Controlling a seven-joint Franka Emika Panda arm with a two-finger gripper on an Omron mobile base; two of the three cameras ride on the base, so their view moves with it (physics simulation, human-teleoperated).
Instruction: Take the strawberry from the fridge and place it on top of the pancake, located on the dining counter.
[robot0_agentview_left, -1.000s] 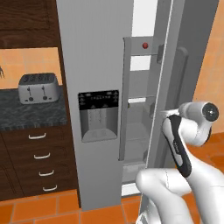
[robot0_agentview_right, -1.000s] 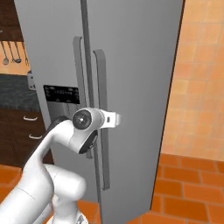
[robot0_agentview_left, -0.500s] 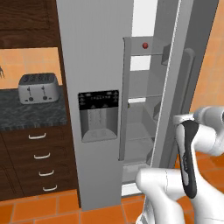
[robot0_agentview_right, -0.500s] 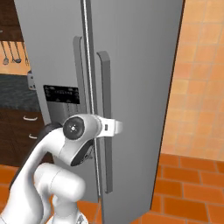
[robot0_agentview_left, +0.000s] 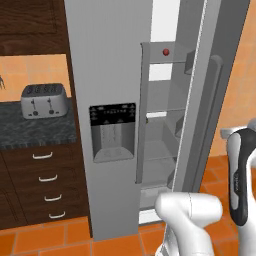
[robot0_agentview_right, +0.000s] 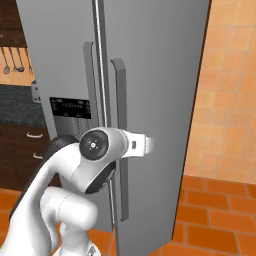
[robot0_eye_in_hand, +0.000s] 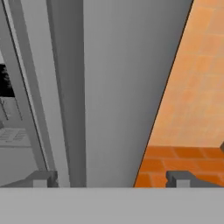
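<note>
The grey fridge (robot0_agentview_left: 107, 75) stands ahead with its right door (robot0_agentview_left: 210, 90) swung partly open, showing pale shelves (robot0_agentview_left: 160, 150). A tiny dark-red strawberry (robot0_agentview_left: 165, 51) sits high up on the top shelf. My gripper (robot0_eye_in_hand: 111, 179) is open, its fingertips (robot0_eye_in_hand: 41, 178) spread wide on either side of the door's outer edge (robot0_eye_in_hand: 118, 87) and holding nothing. The hand (robot0_agentview_right: 102, 146) hovers to the right of the long door handle (robot0_agentview_right: 119, 140), apart from it. The pancake and the dining counter are out of view.
Left of the fridge, a silver toaster (robot0_agentview_left: 42, 100) rests on a dark counter (robot0_agentview_left: 30, 132) above wooden drawers (robot0_agentview_left: 45, 185). A black dispenser panel (robot0_agentview_left: 112, 130) is set in the left door. An orange tiled wall (robot0_agentview_right: 225, 100) and floor (robot0_agentview_right: 220, 220) lie to the right.
The jaws opened and let go of the door handle. The right door has swung further open, and the hand has drawn back away from it.
</note>
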